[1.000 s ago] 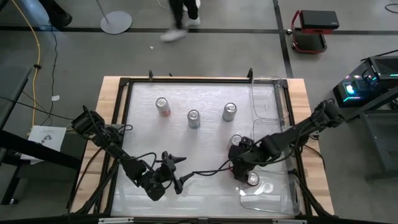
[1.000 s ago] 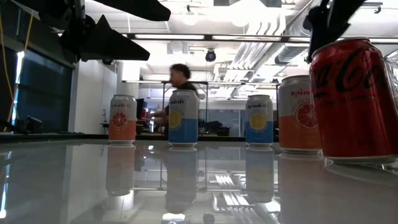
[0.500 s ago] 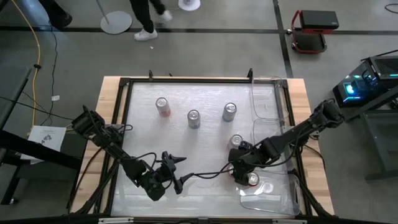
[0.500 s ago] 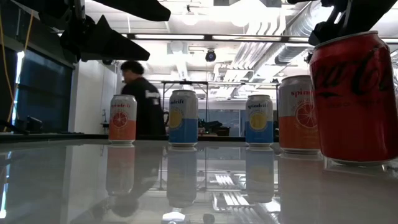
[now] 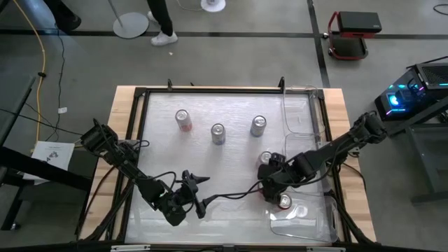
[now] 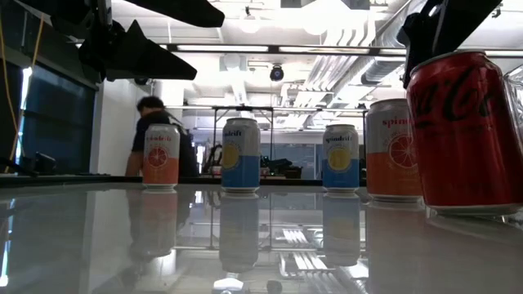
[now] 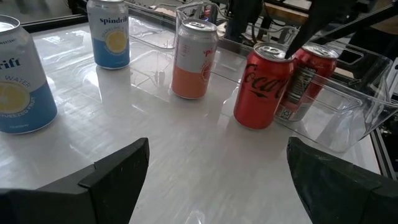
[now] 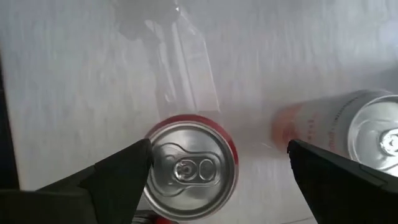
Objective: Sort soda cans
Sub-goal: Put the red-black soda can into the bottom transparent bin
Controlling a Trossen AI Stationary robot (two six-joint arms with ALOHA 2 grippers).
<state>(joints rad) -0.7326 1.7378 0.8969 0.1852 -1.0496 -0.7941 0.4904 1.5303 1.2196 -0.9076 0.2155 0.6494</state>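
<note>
A red soda can (image 8: 189, 168) stands upright on the table (image 5: 210, 168), beside the near clear bin (image 5: 308, 220). It also shows in the low view (image 6: 466, 131) and the left wrist view (image 7: 264, 87). My right gripper (image 8: 217, 174) is open right above it, pointing down, one finger on either side of its silver top. A second red can (image 7: 308, 81) stands upright inside that bin. An orange-and-silver can (image 5: 266, 159) stands just beyond. Three more cans (image 5: 218, 133) stand in a row farther back. My left gripper (image 5: 199, 190) is open and empty near the front edge. My right gripper's fingers (image 6: 417, 49) stand level with the red can's top rim (image 8: 149, 155), coming from above. I cannot tell whether either finger touches the can. The can stands upright on the table.
A second clear bin (image 5: 302, 112) sits at the far right of the table. A black frame (image 5: 140, 140) rims the table. A person (image 6: 151, 122) moves in the room behind the table.
The red can under my right gripper shifted a little half a second ago, and stands again about where it was. My right gripper dipped slightly toward the near edge and came back. The person behind the table has walked toward the left.
</note>
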